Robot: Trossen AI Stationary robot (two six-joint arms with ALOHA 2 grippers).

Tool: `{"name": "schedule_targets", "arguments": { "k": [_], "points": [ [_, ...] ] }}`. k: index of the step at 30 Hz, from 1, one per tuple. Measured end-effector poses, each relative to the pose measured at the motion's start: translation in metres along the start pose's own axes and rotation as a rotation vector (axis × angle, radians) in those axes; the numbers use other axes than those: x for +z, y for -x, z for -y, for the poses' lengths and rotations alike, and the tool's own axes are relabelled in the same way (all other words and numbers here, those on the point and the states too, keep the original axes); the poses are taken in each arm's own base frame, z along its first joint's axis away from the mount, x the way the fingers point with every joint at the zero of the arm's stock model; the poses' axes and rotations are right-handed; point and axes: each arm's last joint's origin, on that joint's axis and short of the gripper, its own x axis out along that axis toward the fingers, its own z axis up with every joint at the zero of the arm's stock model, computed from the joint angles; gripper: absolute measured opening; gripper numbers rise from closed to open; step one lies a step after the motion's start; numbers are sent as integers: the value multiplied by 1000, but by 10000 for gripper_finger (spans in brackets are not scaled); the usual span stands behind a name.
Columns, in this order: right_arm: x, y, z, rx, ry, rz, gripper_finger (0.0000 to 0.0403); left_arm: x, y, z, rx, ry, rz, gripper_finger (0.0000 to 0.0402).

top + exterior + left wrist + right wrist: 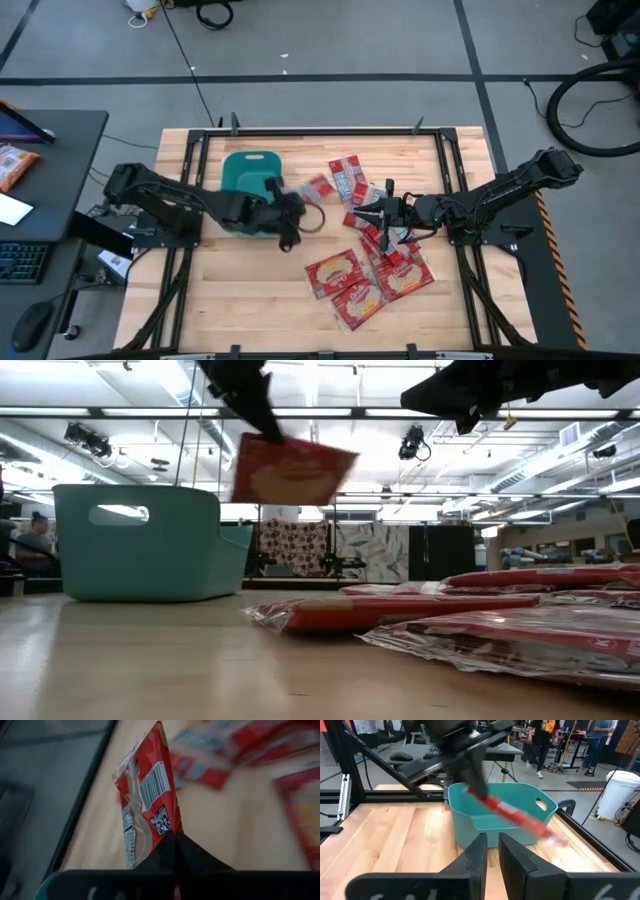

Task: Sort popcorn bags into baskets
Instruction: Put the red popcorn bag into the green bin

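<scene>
Over at nine o'clock on the tabletop [200, 300], the left arm reaches in toward the teal basket [245, 175], which sits at about ten o'clock from centre. The left gripper [290, 212] is clamped on one popcorn bag [290, 470], pinching it by an edge so the packet hangs clear in the air, tilted, right beside the basket's near corner. In the left wrist view the barcode side of that bag stands up from the closed fingers [175, 855]. Held by the edge like that, it looks ready to swing over the rim and drop in flat. I'd judge this the carry step, with release not yet made.

Centre to three o'clock: the loose pile of popcorn bags [375, 275] lies spread on the wood, some overlapping, a few more [345, 178] up near one o'clock. Plenty left to sort.

Just right of centre, the right gripper [385, 215] hovers over the pile's upper edge, fingers nearly together and holding nothing, seemingly waiting its turn so the arms stay apart.
</scene>
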Motion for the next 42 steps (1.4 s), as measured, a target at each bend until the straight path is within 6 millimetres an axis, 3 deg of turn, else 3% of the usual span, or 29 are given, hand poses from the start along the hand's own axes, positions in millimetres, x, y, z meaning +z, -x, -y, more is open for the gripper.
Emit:
{"name": "schedule_targets", "arguments": {
  "k": [5, 10, 23, 34, 42],
  "points": [
    [0, 0, 0, 0, 0, 0, 52, -16, 8, -27, 105, 118, -138, 1],
    [0, 0, 0, 0, -1, 2, 52, -33, 9, -40, 179, 194, -307, 1],
    [1, 0, 0, 0, 2, 13, 52, -73, -26, -56, 203, 310, -570, 4],
    [1, 0, 0, -1, 13, 12, 52, -78, -30, -60, 203, 322, -595, 11],
    [1, 0, 0, -1, 13, 13, 52, -77, -31, -59, 196, 351, -590, 78]
  ]
}}
